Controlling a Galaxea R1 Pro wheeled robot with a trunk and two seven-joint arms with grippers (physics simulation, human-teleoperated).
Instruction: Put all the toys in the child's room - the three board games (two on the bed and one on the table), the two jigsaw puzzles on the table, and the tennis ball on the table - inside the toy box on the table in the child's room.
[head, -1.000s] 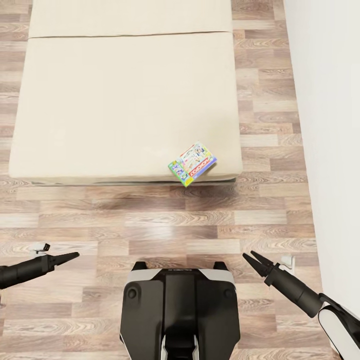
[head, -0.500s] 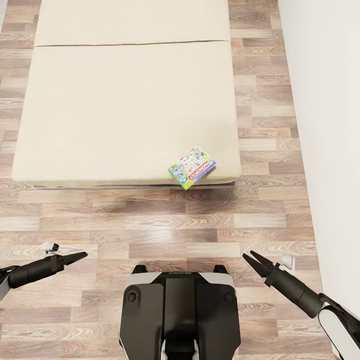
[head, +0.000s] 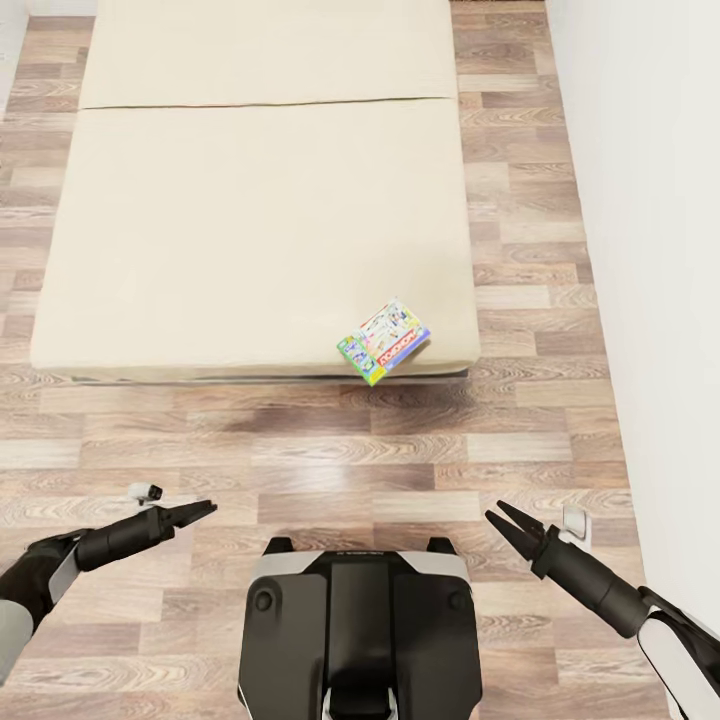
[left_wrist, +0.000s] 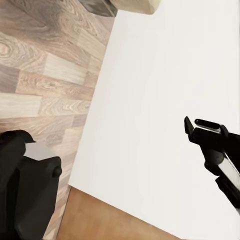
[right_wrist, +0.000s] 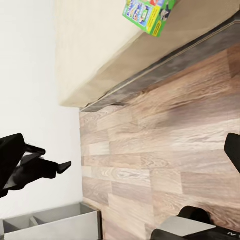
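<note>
floor (head: 400, 450): wood planks, I see them under both pincers and between my base and the bed.
wall (head: 660, 250): white, runs along the outer side of my right pincer.
bed (head: 250, 230): beige mattress, well ahead of both pincers; grey frame strip shows along its near edge.
robot base (head: 360, 630): dark body, sits between the two pincers, nearer to me than both.
right pincer (head: 503, 523): fingers spread, released, holding nothing; hangs over the floor just inside the wall.
left pincer (head: 195, 512): fingertips look drawn close to a point, nothing between them; I cannot tell for sure if it is fully clenched. Over bare floor, well short of the bed.
board game (head: 384, 341): green-edged box with red lettering, lies on the near corner of the mattress, one corner poking past the edge. Ahead of the right pincer and inward of it, well apart; far from the left pincer. Also in the right wrist view (right_wrist: 149, 13), at the mattress edge.
</note>
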